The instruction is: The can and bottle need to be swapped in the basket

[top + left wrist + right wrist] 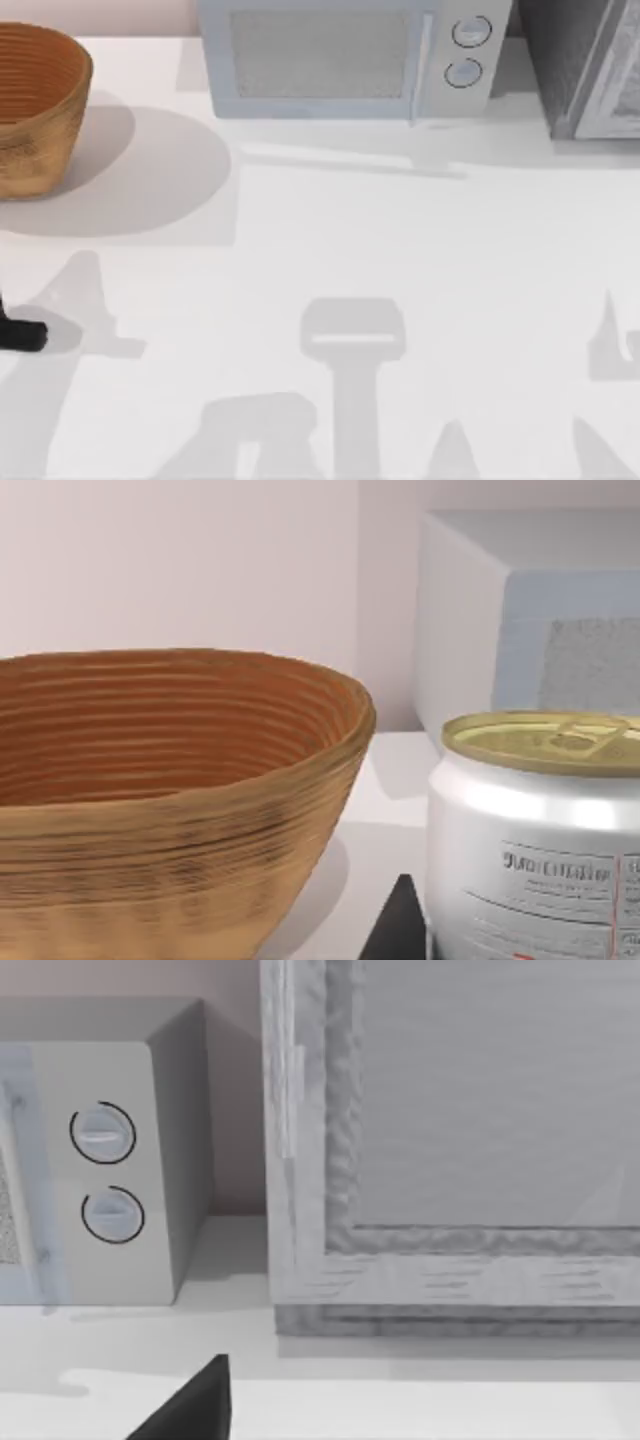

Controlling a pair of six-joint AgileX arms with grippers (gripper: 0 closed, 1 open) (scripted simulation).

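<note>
Basket [35,105]: in the top view, an orange-brown woven bowl at the far left of the white table [400,260], cut off by the picture's left edge, its interior only partly seen. To the right of the basket, along the back, stand a microwave [345,60] with two round dials and, farther right, a grey cabinet [590,70], cropped. A wide bare stretch of table lies in front of the basket and the microwave. Nearer than the basket, at the left edge, a small dark piece of the left gripper [20,335] shows; its jaw state cannot be told.

Left wrist view: the basket's ribbed inside and rim, its base cut off. Nearer than the basket, up at the left gripper's fingers, is the can [540,830], white with a gold-olive pull-tab top, cropped at the side and bottom. A dark fingertip [395,930] shows between them.

Right wrist view: the microwave's dial end, the cabinet beside it, and one dark fingertip [190,1405] of the right gripper; its jaw state cannot be told.
</note>
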